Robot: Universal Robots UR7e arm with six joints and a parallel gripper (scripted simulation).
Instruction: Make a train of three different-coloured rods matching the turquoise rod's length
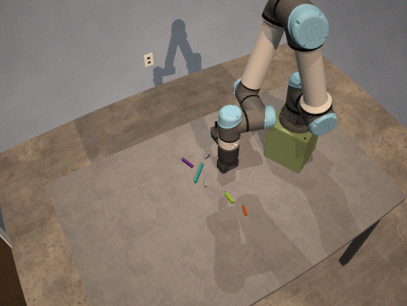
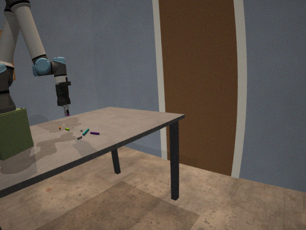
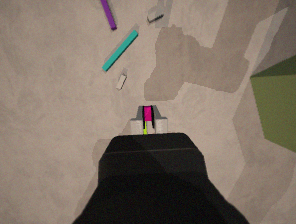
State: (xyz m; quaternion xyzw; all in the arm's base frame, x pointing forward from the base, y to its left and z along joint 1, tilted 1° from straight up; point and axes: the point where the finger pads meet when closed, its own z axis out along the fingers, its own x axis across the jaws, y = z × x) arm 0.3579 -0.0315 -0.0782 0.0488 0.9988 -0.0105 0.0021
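Observation:
My gripper (image 1: 225, 171) hangs above the table, shut on a short magenta rod (image 3: 148, 112) that shows between the fingertips in the wrist view. It is well off the table top in the side view (image 2: 66, 112). The turquoise rod (image 1: 198, 172) lies flat to the left of the gripper, also in the wrist view (image 3: 120, 50). A purple rod (image 1: 187, 163) lies beyond it. A grey rod (image 1: 206, 156) lies near the turquoise rod's far end and a small pale grey rod (image 1: 205, 182) near its near end. A lime rod (image 1: 229, 197) and an orange rod (image 1: 244, 210) lie toward the front.
The arm's green pedestal (image 1: 291, 145) stands on the table to the right of the gripper. All loose rods lie apart from one another in the middle of the table; the table edges are far from them.

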